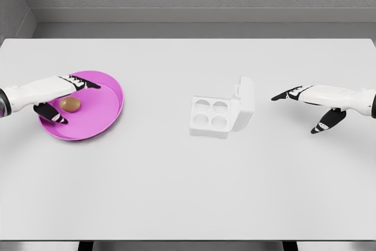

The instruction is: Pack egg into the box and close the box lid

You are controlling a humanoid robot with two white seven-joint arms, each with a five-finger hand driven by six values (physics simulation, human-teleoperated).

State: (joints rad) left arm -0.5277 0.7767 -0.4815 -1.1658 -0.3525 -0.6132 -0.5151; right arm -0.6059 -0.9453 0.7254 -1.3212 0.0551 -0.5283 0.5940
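A brown egg (70, 104) lies on the pink plate (103, 116), framed by the left hand's (59, 95) spread fingers, not grasped. The box (220, 111) sits open, its four cups empty. Right hand (314, 101) hovers relaxed beside it.

left hand (56, 95) open, right hand (311, 103) open (fingers spread)

No readable text, labels or numbers anywhere

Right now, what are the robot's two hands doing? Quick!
Left hand: open, fingers around the egg on the pink plate, not gripping it yet.
Right hand: open, holding nothing.
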